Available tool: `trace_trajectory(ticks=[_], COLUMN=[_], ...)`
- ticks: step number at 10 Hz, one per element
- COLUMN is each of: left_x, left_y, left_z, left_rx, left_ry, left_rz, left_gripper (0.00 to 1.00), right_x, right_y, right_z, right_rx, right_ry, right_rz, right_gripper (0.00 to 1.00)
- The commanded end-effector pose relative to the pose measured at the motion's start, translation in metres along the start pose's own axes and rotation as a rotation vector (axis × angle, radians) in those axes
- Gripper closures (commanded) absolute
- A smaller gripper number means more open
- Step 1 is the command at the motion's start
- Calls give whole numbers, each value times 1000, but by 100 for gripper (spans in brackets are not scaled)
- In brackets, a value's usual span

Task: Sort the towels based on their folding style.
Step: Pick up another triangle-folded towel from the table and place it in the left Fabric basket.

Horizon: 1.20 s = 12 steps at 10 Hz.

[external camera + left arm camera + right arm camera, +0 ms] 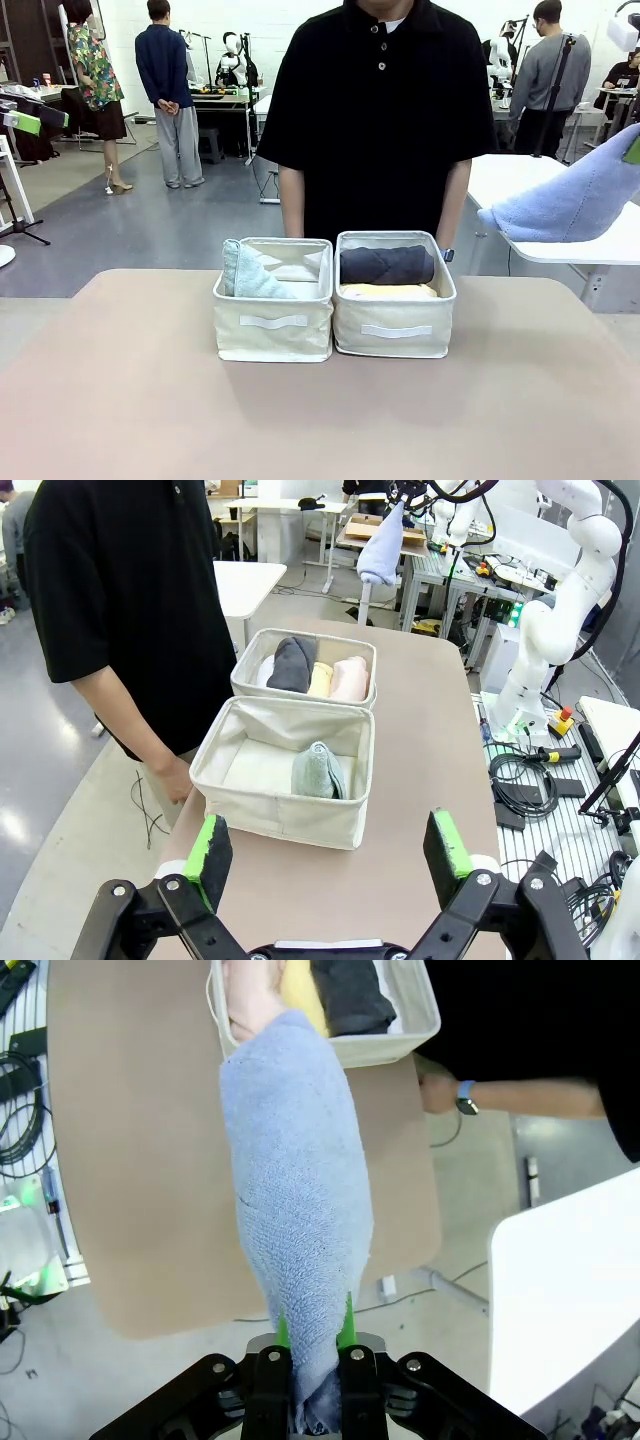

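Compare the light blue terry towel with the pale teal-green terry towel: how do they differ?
The light blue terry towel is clamped in the right hand, aloft; the pale teal-green terry towel lies in the left cream fabric bin. The held towel is blue, the binned towel teal-green. Both are cone-folded.

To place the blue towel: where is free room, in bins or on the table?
The left bin has bare floor beside the teal towel. The right bin is crowded with rolled towels. The table is bare before both bins.
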State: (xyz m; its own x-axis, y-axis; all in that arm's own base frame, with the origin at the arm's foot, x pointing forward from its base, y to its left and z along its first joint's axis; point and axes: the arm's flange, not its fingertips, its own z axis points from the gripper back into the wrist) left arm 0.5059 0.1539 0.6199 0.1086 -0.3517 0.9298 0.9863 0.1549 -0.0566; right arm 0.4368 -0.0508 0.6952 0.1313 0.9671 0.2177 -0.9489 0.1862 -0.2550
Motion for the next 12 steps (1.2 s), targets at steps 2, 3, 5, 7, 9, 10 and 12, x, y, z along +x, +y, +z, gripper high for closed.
trace_trajectory(ticks=[2, 3, 5, 7, 9, 10, 12], left_x=[0, 0, 0, 0, 0, 0, 0], left_y=[-2, -2, -2, -2, -2, -2, -2], left_z=[-1, -1, -1, -1, -1, -1, -1], left_rx=[9, 9, 9, 9, 9, 9, 9], left_ry=[25, 25, 25, 25, 25, 25, 25], left_rz=[2, 2, 2, 2, 2, 2, 2], left_gripper=[0, 0, 0, 0, 0, 0, 0], right_x=[84, 120, 196, 261, 304, 314, 328], right_y=[-23, -33, -47, -62, -80, -84, -86], right_z=[-3, -5, -19, -59, -96, -105, -116], right_rx=[-73, -84, -102, -57, -33, -21, -4], right_ry=[-104, -130, -127, -36, 0, -32, -64], right_rz=[-81, -115, -137, -67, -31, -26, -21], right_gripper=[84, 84, 84, 84, 84, 84, 84])
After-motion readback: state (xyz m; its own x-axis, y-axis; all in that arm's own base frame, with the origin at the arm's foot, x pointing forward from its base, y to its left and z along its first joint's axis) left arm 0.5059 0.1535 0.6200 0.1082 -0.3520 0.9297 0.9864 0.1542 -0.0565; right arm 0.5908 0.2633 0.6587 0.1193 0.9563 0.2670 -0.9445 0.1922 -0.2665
